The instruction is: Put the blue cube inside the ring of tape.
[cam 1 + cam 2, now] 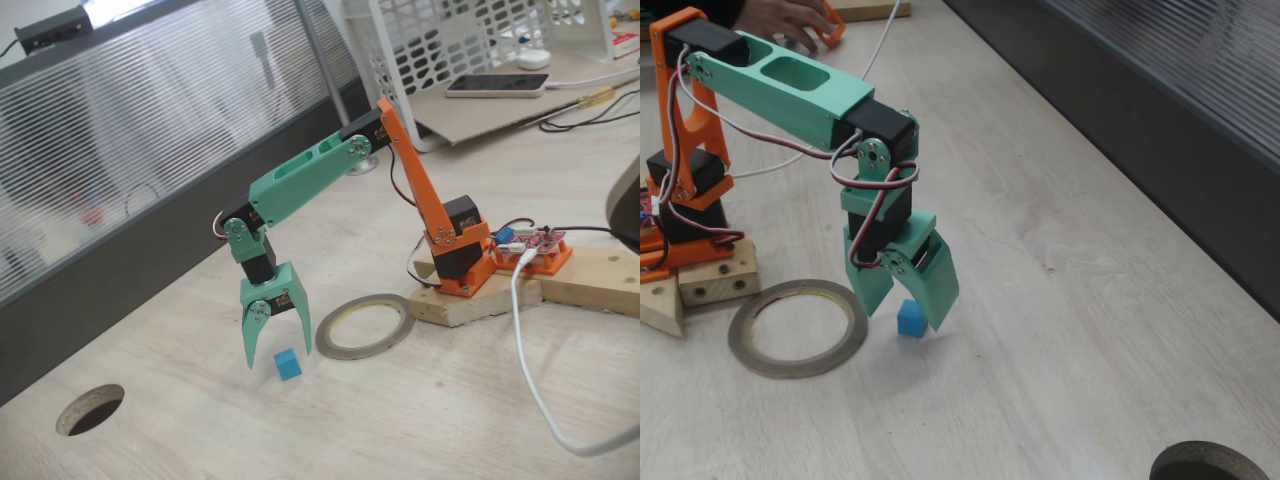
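Blue cube [288,364] sits between open pincer [278,358] fingers.

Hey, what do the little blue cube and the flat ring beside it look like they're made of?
The small sky-blue cube looks like matte plastic: uniform colour, crisp edges, no gloss. The thin grey-brown ring looks like wound adhesive tape, with a slight sheen and a pale yellowish inner rim, probably a card core.

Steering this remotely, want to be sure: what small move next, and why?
Probably close the open gripper at this height. The blue cube sits on the table roughly between its fingertips, ungrasped and still outside the ring of tape.
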Available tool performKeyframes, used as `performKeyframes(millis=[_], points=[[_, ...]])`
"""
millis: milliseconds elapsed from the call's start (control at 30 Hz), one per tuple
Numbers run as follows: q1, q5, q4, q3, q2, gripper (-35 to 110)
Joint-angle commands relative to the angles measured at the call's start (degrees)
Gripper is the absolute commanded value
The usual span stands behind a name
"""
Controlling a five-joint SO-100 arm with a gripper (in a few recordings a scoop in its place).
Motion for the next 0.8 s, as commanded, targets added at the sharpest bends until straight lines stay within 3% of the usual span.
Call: performKeyframes(millis=[0,233,767], points=[[-0.6,1.0,0.5,-0.5,1.6,48],[-0.6,1.0,0.4,-1.1,2.2,29],[-0.7,1.0,0.5,-1.1,2.2,28]])
